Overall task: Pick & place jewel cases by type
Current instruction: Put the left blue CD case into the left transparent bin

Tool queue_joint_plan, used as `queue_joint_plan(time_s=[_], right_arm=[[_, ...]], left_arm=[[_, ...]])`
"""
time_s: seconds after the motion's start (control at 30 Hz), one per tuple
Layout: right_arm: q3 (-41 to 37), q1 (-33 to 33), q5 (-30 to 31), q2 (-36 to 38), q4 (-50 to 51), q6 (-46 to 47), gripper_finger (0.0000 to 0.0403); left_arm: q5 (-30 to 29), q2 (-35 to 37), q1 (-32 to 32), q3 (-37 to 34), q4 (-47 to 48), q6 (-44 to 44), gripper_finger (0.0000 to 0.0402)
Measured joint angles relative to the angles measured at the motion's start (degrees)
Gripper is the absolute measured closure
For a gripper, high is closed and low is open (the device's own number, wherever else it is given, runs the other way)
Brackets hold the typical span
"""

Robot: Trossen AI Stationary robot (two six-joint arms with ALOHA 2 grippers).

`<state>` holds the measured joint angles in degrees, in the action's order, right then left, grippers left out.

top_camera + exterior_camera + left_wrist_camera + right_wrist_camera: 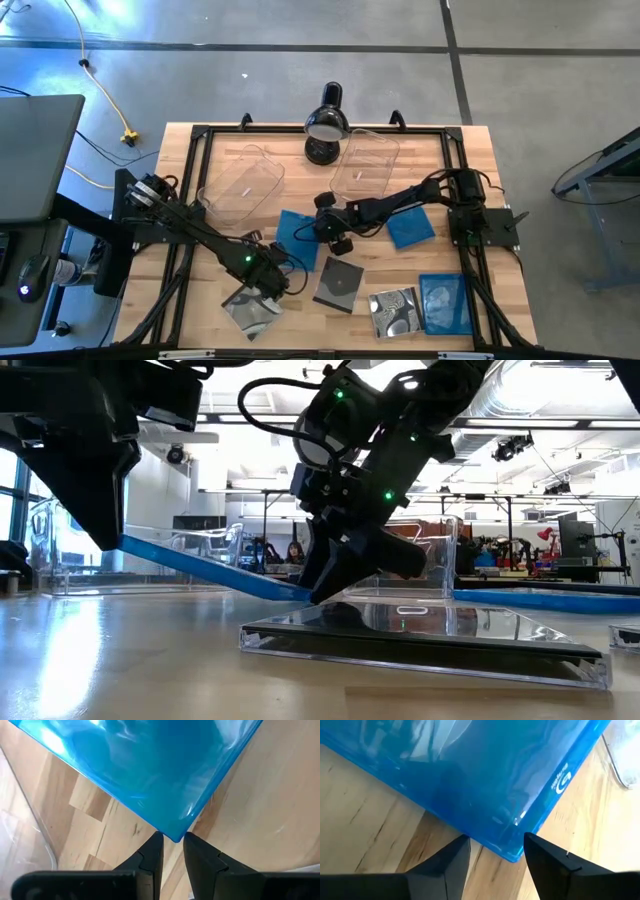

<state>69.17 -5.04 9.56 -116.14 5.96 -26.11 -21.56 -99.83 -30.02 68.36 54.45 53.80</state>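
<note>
A wooden table (470,300) seen from above, with two dark arms reaching toward its middle. At the back stand two clear tubs (243,183) side by side, a black desk lamp (326,122) between them at the far edge. Six jewel cases lie across the front half – one blue case (297,233) at the centre, another blue one (410,226) to its right, a third blue one (445,303) at the front right corner; a dark grey case (338,285) sits in front of the centre, a silvery one (394,311) beside the front blue case, and another clear one (250,313) at the front left. The left gripper (172,842) has its fingers closed on a corner of the centre blue case, holding it. The right gripper (495,845) stands partly open at that same case's edge – in the low view this case tilts, one side raised off the table
</note>
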Motion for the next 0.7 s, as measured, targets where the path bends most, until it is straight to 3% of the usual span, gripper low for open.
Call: queue_joint_plan(time_s=[0.47,0.7], right_arm=[[0.00,-0.09,-0.93,-0.02,-0.57,0.16,0.0221],[0.00,-0.13,2.58,-0.02,-0.57,0.31,0.0220]], left_arm=[[-10.67,0.04,-0.04,0.00,1.40,-2.71,0.0333],[-13.97,0.04,-0.04,0.00,0.84,-5.35,0.0333]])
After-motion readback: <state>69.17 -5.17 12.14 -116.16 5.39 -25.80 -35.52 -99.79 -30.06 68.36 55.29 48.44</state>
